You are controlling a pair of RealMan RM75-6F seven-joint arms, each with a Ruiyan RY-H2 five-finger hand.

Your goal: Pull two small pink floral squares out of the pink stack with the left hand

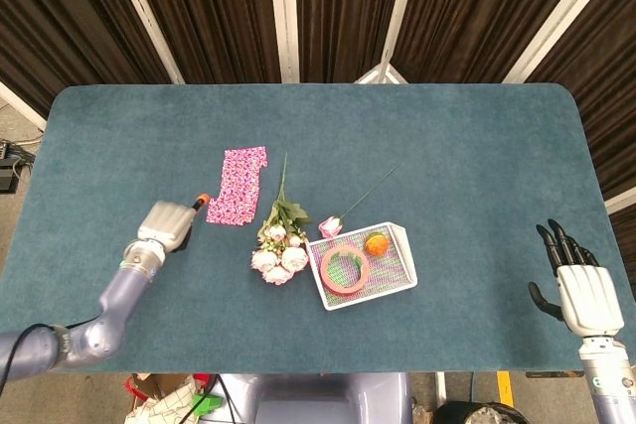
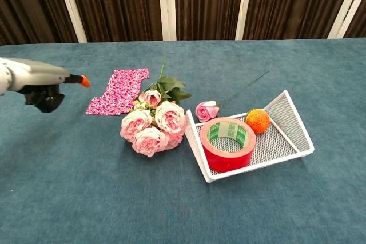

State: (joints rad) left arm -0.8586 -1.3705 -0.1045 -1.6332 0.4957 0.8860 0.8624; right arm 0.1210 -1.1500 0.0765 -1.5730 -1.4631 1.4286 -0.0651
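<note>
The pink floral stack (image 1: 238, 185) (image 2: 118, 90) lies flat on the blue table, left of centre. My left hand (image 1: 170, 224) (image 2: 38, 83) hovers just left of the stack's near corner, one orange-tipped finger pointing at it, the other fingers curled in, nothing held. At the table's right near edge, my right hand (image 1: 575, 282) stays with its fingers spread and holds nothing; the chest view does not show it.
A bunch of pink roses (image 1: 278, 250) (image 2: 152, 122) lies right beside the stack. A white mesh tray (image 1: 397, 278) (image 2: 290, 124) holds a red tape roll (image 1: 345, 269) (image 2: 227, 144) and an orange ball (image 1: 376, 243) (image 2: 258, 120). A single rose (image 2: 206, 110) rests by the tray.
</note>
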